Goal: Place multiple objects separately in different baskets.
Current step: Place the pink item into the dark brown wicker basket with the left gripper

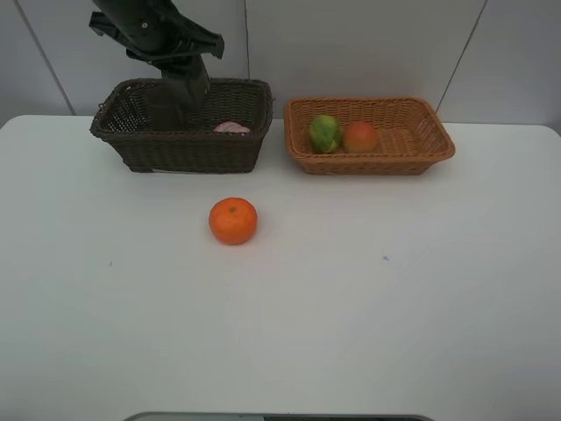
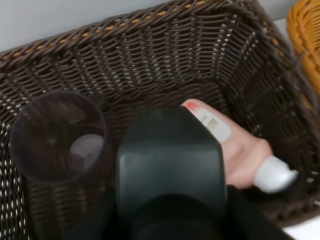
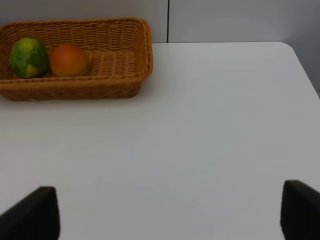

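Dark brown wicker basket (image 1: 180,151), orange-tan wicker basket (image 1: 368,162), bright orange (image 1: 233,220), pink bottle (image 2: 240,152), white table (image 1: 351,307)

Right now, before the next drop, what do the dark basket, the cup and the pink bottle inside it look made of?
Dark basket: woven wicker or rattan, matte dark brown; interlaced strands show. Cup: probably translucent plastic, smoky mauve; the weave shows through its wall. Pink bottle: apparently smooth opaque plastic, slight sheen, white cap.

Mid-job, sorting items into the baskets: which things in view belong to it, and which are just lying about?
Job: orange, green-yellow fruit, red-orange fruit, pink bottle, mauve cup, black bottle, dark brown basket, tan basket.
Just there: white table, wall panels.
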Robot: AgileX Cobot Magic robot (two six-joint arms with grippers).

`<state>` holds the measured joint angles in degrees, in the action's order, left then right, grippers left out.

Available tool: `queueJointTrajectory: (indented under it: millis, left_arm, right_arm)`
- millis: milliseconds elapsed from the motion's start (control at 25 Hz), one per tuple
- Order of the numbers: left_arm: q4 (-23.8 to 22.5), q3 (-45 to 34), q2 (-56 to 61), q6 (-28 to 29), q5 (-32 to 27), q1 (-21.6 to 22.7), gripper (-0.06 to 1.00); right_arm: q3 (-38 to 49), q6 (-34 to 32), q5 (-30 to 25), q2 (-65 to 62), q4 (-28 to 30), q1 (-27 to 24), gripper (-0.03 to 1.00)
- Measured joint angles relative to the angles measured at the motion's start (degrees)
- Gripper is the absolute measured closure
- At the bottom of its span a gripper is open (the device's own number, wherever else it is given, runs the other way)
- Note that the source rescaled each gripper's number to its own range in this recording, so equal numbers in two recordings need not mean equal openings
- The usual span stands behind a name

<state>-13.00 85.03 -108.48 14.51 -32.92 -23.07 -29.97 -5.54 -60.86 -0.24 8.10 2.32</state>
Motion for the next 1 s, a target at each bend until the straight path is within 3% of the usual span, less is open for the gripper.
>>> queueJointTrajectory:
  millis: [160,1000]
  left_arm:
    - [-1.83,0.00,-3.13,0.00,1.41,0.06,0.47]
    - [-2.27,0.00,-6.42,-0.05,10.29,2.11,0.47]
  right_arm:
    - [0.00,0.00,0.00,0.00,0.00,0.00,0.09]
    - [0.00,0.00,0.00,0.00,0.00,0.00,0.09]
